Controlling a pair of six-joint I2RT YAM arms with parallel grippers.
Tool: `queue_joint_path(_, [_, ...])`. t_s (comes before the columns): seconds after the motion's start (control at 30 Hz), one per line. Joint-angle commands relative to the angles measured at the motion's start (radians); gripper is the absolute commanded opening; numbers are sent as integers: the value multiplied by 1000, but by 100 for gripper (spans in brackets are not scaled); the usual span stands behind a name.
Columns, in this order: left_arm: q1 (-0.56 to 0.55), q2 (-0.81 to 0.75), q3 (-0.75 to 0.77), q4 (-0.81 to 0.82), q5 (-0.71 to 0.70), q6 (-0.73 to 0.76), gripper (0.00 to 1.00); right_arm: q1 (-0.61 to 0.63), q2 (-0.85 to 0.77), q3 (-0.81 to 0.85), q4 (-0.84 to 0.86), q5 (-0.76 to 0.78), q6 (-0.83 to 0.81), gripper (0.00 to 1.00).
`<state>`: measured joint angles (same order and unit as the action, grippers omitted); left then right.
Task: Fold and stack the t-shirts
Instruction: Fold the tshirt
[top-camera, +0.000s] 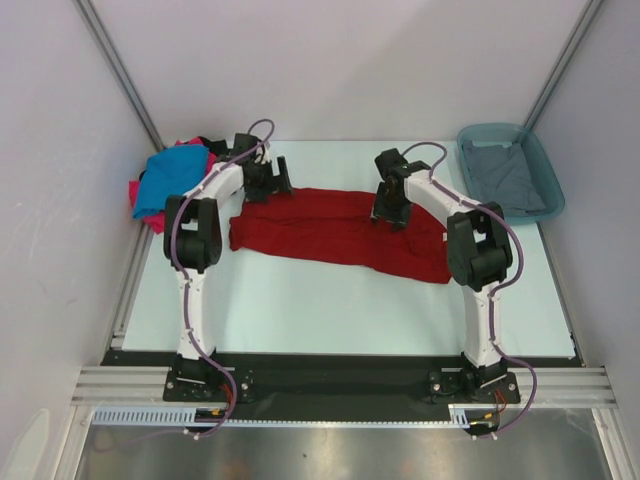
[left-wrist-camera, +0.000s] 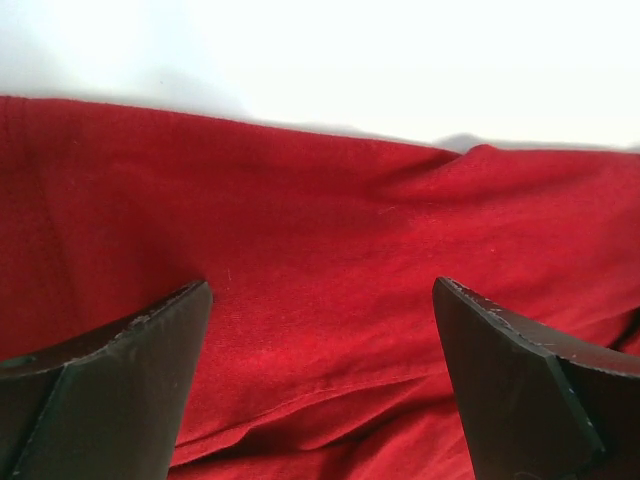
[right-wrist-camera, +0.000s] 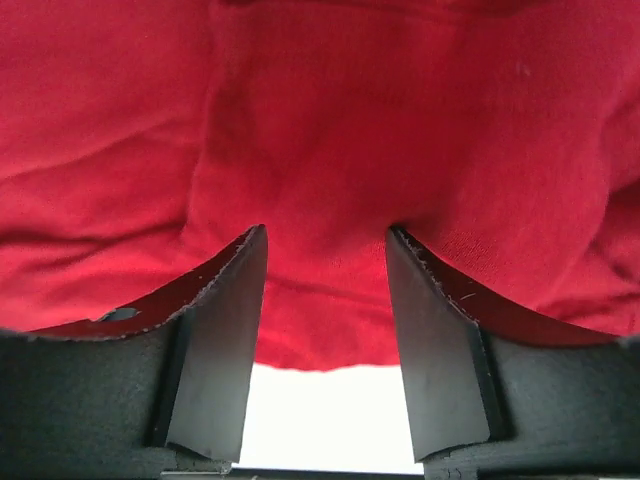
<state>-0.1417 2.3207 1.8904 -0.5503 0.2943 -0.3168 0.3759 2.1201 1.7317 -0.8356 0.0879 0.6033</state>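
Red shirt (top-camera: 330, 232): spread mid-table; far edge to be pinched evenly.
Left gripper (left-wrist-camera: 320, 287): fingers wide over cloth.
Right gripper (right-wrist-camera: 327, 232): fingers narrower, nothing held.

A spread shirt (top-camera: 330, 232) lies across the middle of the counter (top-camera: 340, 310). A heap of shirts (top-camera: 170, 180) sits in the far left corner. A tub (top-camera: 545, 165) stands far right, with a lone shirt (top-camera: 505, 175) inside. The left claw (top-camera: 268, 185) is over the spread shirt's far left edge, and the right claw (top-camera: 390, 213) is right of its middle.
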Motion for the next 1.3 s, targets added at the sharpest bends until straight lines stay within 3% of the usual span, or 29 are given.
queue_joint_path(0.0, [-29, -9, -22, -31, -27, 50, 100, 1, 55, 46, 1, 76, -46, 56])
queue_joint_path(0.03, [-32, -14, -22, -33, -33, 59, 100, 1, 61, 45, 0, 84, -48, 56])
queue_joint_path(0.17, [-33, 9, -17, -66, -37, 68, 83, -8, 90, 45, -10, 101, -54, 49])
queue_joint_path(0.2, [-35, 11, -17, -71, -37, 70, 71, -8, 92, 43, -10, 105, -62, 47])
queue_joint_path(0.23, [-33, 11, -19, -71, -37, 74, 66, -6, 89, 42, -11, 108, -62, 44])
queue_joint_path(0.3, [-35, -6, -34, -73, -40, 77, 47, -8, 77, 32, -5, 105, -62, 42])
queue_joint_path(0.37, [-35, -20, -51, -60, -50, 82, 40, -8, 63, 23, -2, 107, -60, 43])
queue_joint_path(0.43, [-35, -18, -51, -62, -46, 84, 26, -15, 64, 11, -2, 107, -57, 43])
queue_joint_path(0.6, [-38, -9, -45, -120, -83, 88, 27, -31, 93, 6, -56, 145, -51, 50])
queue_joint_path(0.83, [-38, -107, -204, -168, -204, 96, 28, -52, 144, 43, -91, 165, -53, 57])
queue_joint_path(1.27, [-45, -354, -579, -175, -192, 58, 30, -52, 385, 425, -215, 39, -72, 59])
